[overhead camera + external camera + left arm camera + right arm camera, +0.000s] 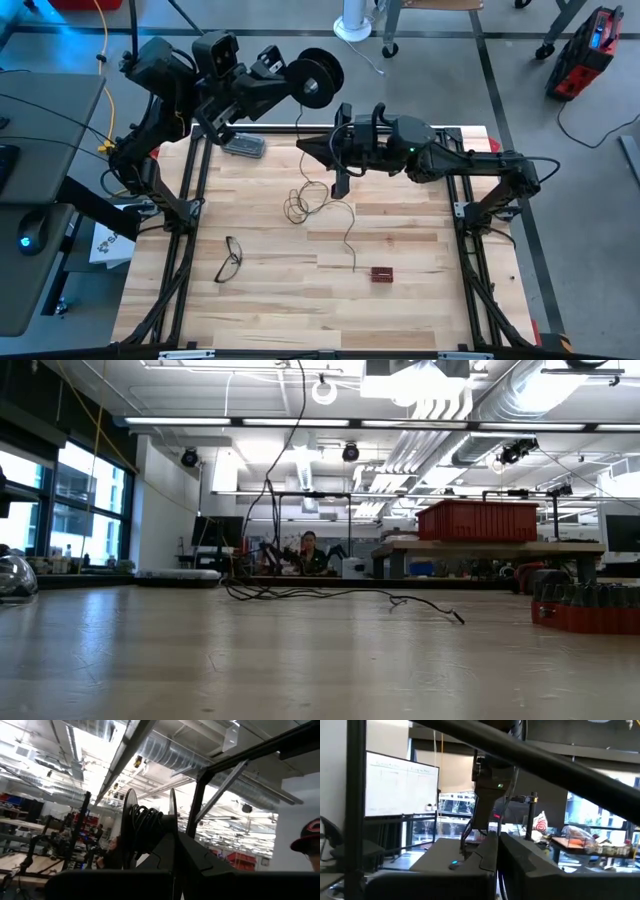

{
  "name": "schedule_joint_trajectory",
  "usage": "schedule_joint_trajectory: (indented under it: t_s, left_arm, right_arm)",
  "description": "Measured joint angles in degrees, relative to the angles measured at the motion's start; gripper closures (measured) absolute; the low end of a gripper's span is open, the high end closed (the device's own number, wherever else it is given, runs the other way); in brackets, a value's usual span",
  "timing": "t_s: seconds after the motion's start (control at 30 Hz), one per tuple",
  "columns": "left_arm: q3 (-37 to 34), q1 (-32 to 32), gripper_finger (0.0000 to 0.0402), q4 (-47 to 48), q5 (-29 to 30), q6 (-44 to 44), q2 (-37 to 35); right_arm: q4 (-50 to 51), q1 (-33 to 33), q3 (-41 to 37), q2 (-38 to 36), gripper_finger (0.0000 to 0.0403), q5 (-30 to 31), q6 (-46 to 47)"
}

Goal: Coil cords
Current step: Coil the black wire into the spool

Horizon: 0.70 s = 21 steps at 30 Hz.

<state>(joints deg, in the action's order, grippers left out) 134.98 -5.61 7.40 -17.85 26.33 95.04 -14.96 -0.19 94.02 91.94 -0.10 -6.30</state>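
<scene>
Now | left gripper (pixel 285 82) pinches reel (pixel 318 77) aloft | right gripper (pixel 308 147) pressed together beside wire (pixel 318 200)

The scene is evenly lit by long ceiling strip lights (pixel 330 422), seen in the low view. Glare from them is spread across the pale wooden tabletop (pixel 300 650), whose near part is blurred. Strong overexposure is seen at the ceiling in the left wrist view. Only faint shadows are cast on the table.
</scene>
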Motion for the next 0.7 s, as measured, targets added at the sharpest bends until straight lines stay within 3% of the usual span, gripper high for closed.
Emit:
schedule_joint_trajectory:
  t_s: [0.47,0.6,0.7]
  left_arm:
    - [-0.07,-3.83,0.0402,0.1,1.23,0.56,0.11]
    - [-0.11,-6.21,0.0401,8.17,2.24,0.02,-2.8]
    - [0.04,-6.78,0.0401,17.35,7.22,-1.41,-5.84]
  right_arm:
    - [4.29,1.3,0.07,0.13,0.0402,-7.56,7.41]
    - [7.71,2.22,0.09,-1.35,0.0402,-7.54,7.38]
    - [10.26,2.21,0.09,-2.34,0.0402,-7.42,7.1]
